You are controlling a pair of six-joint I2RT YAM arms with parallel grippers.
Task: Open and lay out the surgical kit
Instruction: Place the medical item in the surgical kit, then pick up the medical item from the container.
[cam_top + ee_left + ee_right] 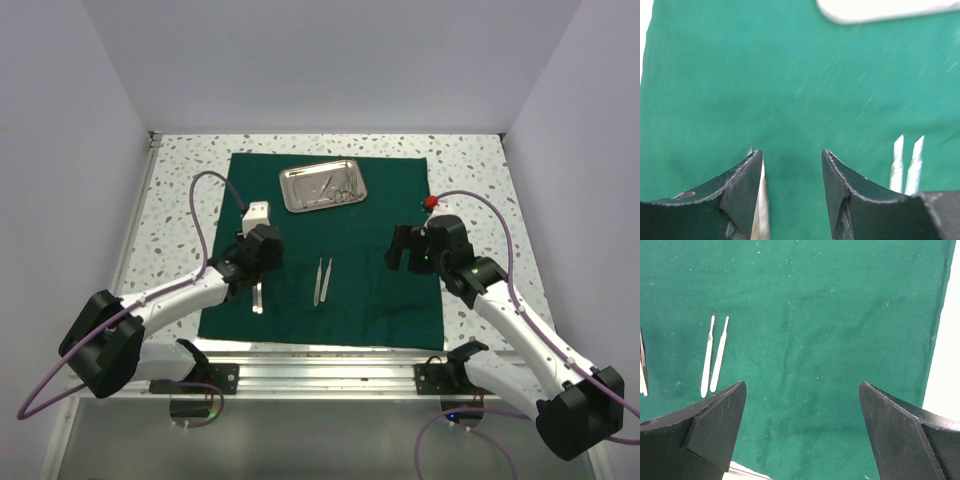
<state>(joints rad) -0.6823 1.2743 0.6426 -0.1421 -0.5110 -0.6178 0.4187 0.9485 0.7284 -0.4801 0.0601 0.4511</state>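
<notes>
While the green cloth point(380, 290) lies spread with tweezers point(322, 281) out, left gripper point(792, 155) and right gripper point(802, 385) gape empty; instruments in the steel tray point(297, 190) likely need fetching next

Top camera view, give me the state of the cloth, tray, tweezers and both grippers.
Dark green cloth wrap: unfolded, spread flat.
Shiny rectangular steel tray: upright on the cloth, instruments inside.
Small silver tweezers: lying on the cloth, ungripped.
Left gripper: open, a slim silver instrument beside one finger.
Right gripper: open, empty.
</notes>
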